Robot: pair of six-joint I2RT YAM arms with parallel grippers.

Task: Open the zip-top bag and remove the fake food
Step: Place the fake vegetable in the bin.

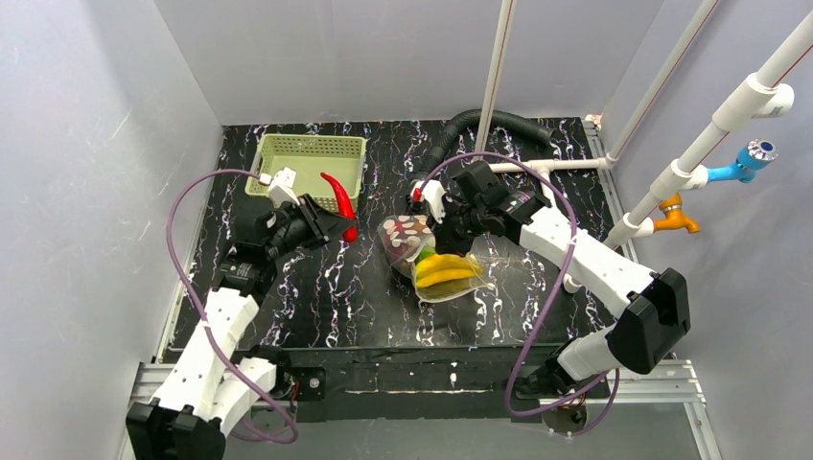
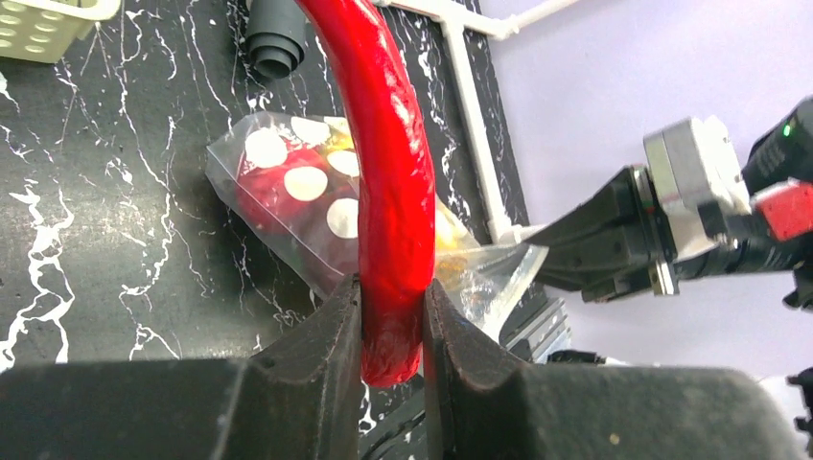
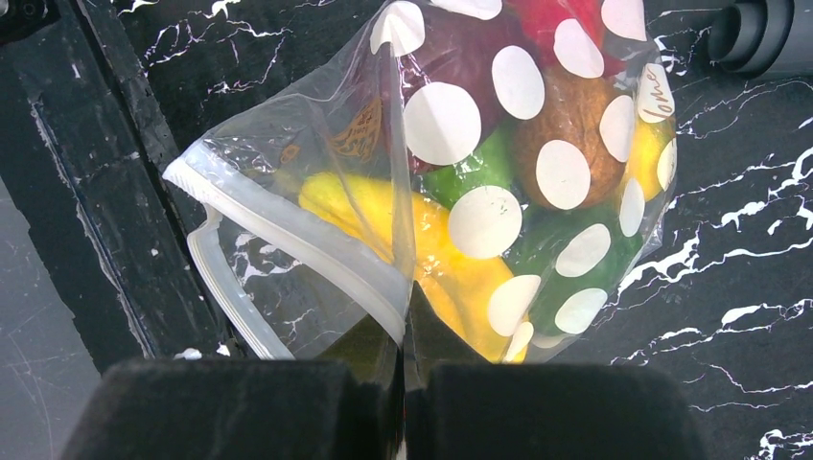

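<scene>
The clear zip-top bag (image 1: 436, 257) with white oval spots lies mid-table, its mouth (image 3: 288, 235) gaping open. Inside it show a yellow banana (image 3: 436, 259), green pieces, a brown piece (image 3: 575, 115) and red and purple pieces. My right gripper (image 3: 405, 331) is shut on the bag's zip edge, the fingers pinching the plastic. My left gripper (image 2: 393, 321) is shut on the stem end of a red chili (image 2: 388, 163), held in the air left of the bag; in the top view the chili (image 1: 340, 203) curves up beside the basket.
A pale green lattice basket (image 1: 305, 163) stands at the back left, just behind the left gripper. A black corrugated hose (image 1: 479, 123) and white pipes (image 1: 537, 165) run along the back. Grey walls close in on both sides.
</scene>
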